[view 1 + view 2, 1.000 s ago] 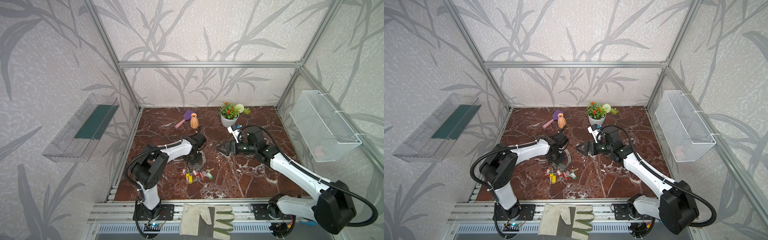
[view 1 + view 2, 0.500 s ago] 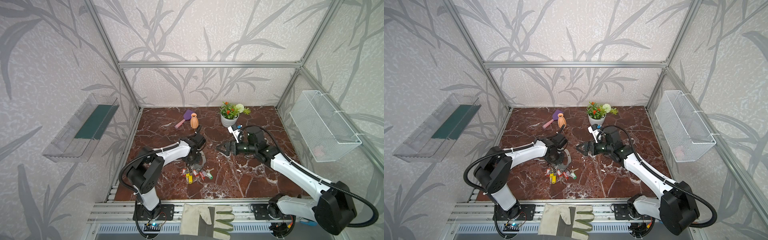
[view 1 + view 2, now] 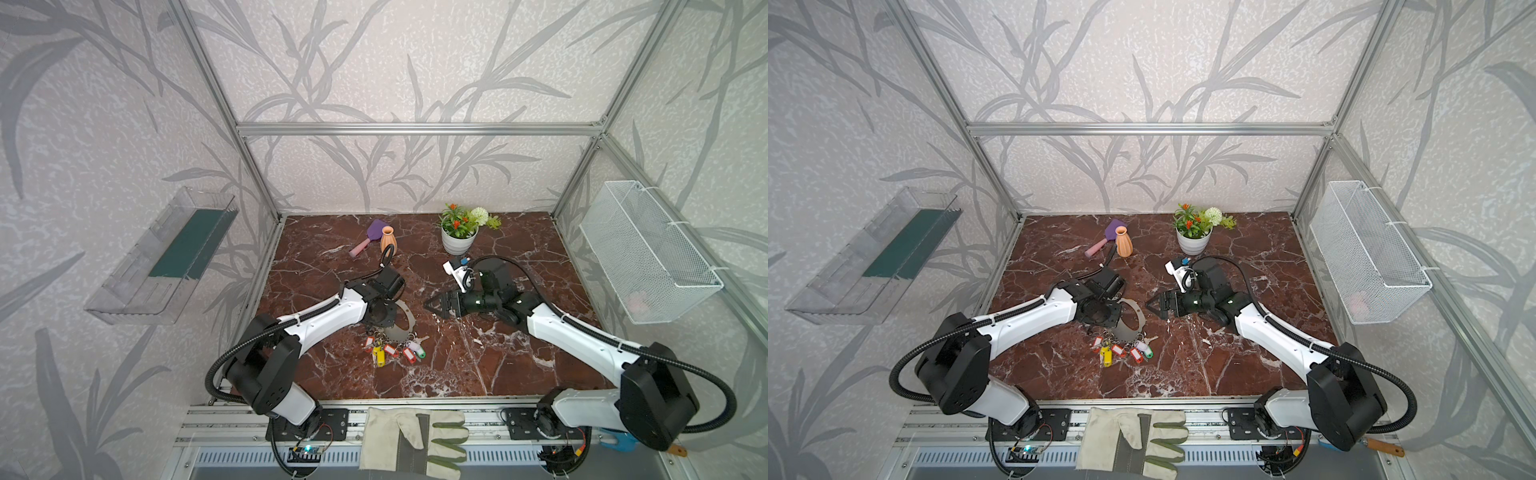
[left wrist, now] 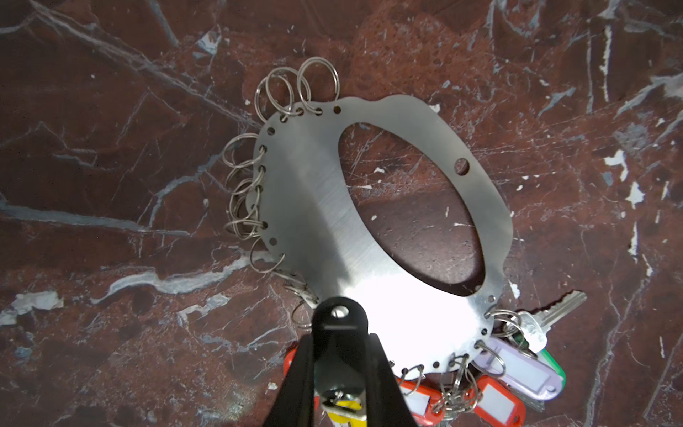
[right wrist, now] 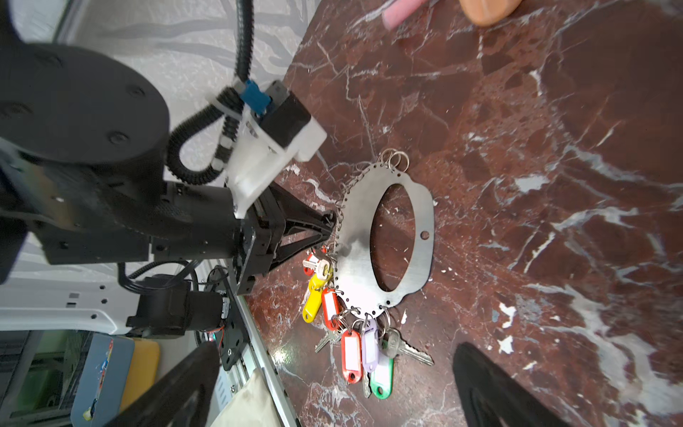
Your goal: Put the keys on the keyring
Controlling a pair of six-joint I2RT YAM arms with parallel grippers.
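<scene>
Red-brown marble with white veins covers the table [image 3: 498, 361], and pale wallpaper with grey leaf sprays walls it in. Near its middle you have the keyring [image 4: 306, 207], a flat brushed-steel oval plate with a large oval cut-out. Small holes are punched along its rim, and thin silver split rings hang from them. Your left pincer [image 4: 340, 321] is pressed together on that rim, its black fingers pinching the plate's edge beside the rings. The keys [image 5: 350, 355] fan out from the rim toward the front rail: glossy plastic tags in red, yellow, lilac and green, plus a few toothed silver keys. Their white paper inserts are too small to read. Your right pincer [image 3: 433, 305] hovers near the plate, apart from it, spread wide and holding nothing. Behind stand a ribbed terracotta vase [image 3: 388, 242], a purple scoop [image 3: 376, 229] with a pink handle, and a potted plant [image 3: 459, 243] in a white pot. A white wire basket [image 3: 648, 257] hangs on the right wall, a clear plastic shelf [image 3: 137, 286] on the left, and a work glove [image 3: 411, 440] lies across the front rail.
</scene>
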